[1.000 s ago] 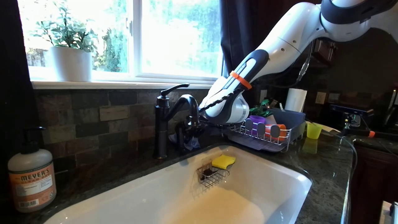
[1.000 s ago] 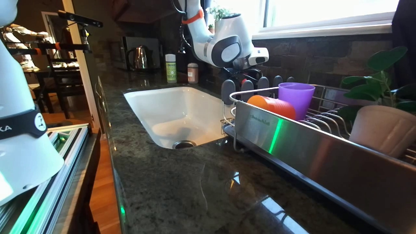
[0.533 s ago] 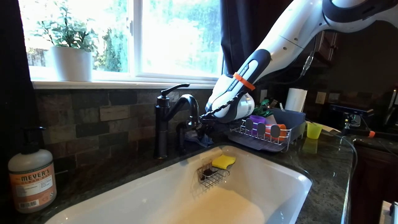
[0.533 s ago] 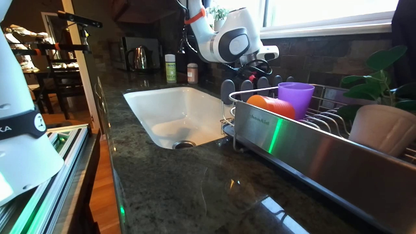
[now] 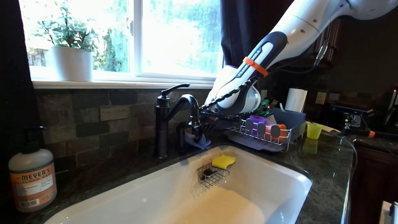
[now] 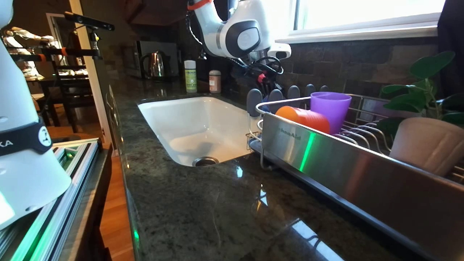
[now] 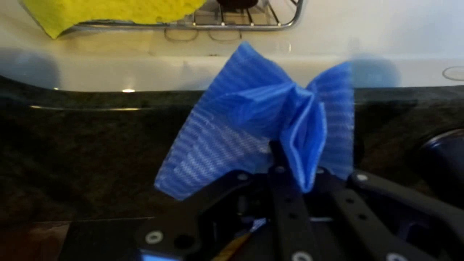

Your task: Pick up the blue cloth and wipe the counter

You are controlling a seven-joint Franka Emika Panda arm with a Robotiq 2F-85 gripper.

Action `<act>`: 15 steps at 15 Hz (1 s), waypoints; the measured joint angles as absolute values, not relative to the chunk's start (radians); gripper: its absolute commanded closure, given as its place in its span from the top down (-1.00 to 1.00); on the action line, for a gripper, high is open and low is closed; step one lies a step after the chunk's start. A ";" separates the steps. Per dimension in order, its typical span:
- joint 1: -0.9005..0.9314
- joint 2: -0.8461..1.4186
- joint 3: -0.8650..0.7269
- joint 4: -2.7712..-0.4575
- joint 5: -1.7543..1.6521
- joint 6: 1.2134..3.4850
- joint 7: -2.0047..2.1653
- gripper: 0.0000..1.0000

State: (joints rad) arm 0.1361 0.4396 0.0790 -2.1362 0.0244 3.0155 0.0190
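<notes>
The blue cloth [image 7: 224, 145] hangs bunched from my gripper [image 7: 293, 154], which is shut on it. In the wrist view its folds fan out over the sink's rim and the strip of dark counter [image 7: 90, 152] behind it. An exterior view shows the cloth [image 5: 202, 143] low behind the sink, beside the faucet, whose spout partly covers the gripper [image 5: 206, 127]. Whether the cloth touches the stone I cannot tell. In an exterior view, the gripper [image 6: 268, 85] is partly behind the dish rack's knobs. The speckled counter [image 6: 181, 217] runs along the front there.
A black faucet [image 5: 161, 130] stands close beside the gripper. The white sink [image 5: 124, 196] holds a wire caddy with a yellow sponge [image 5: 224, 161]. On the gripper's far side is the dish rack [image 6: 308, 141] with a purple cup [image 6: 330, 108] and an orange cup [image 6: 304, 117].
The arm moved only a little with the cloth, staying beside the faucet. The forearm has risen. The cloth stayed in the grip.
</notes>
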 measured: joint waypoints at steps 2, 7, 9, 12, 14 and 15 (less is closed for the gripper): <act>0.105 0.394 0.098 -2.187 0.033 3.015 0.014 -0.97; -0.079 0.356 0.352 -2.259 0.158 3.017 -0.152 -0.97; -0.143 0.370 0.468 -2.256 0.197 3.024 -0.222 -0.97; -0.155 0.398 0.519 -2.248 0.193 3.042 -0.246 -0.97; -0.121 0.415 0.478 -2.248 0.175 3.041 -0.240 -0.97; -0.101 0.423 0.449 -2.249 0.166 3.041 -0.236 -0.97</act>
State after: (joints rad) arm -0.1014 0.4228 0.4493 -2.2487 0.1659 3.0410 -0.2365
